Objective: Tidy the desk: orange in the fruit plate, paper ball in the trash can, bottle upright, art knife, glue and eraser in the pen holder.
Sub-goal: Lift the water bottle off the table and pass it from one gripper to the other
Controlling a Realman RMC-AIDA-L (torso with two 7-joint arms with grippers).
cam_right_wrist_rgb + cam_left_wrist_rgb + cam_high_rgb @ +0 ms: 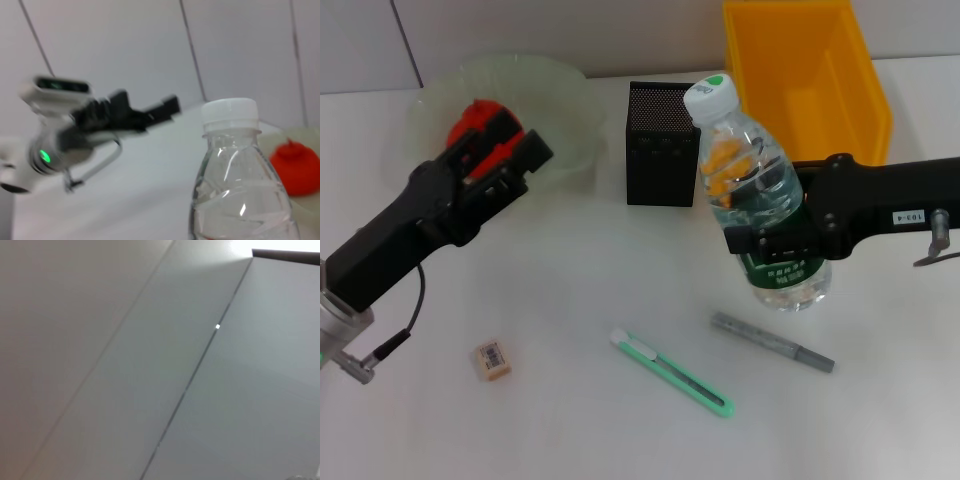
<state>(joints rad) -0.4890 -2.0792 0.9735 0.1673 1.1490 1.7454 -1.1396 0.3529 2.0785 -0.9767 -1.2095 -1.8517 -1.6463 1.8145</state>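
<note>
The bottle [760, 200] is held upright by the right gripper [772, 243]. The left gripper [505, 150] is spread open above the orange [470, 118] in the fruit plate [555, 85].

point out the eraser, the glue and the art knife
eraser [491, 360], head view, on its barcode sticker
glue [772, 342], head view, middle of the grey stick
art knife [672, 373], head view, middle of the mint-green body

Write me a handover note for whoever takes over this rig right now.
Right pincer is shut on the bottle, held upright.
Left pincer is open above the orange, which sits in the fruit plate.
Eraser, art knife and glue lie on the desk, none in the pen holder.
No paper ball visible; trash can.
Still to do: release bottle, load holder.
</note>
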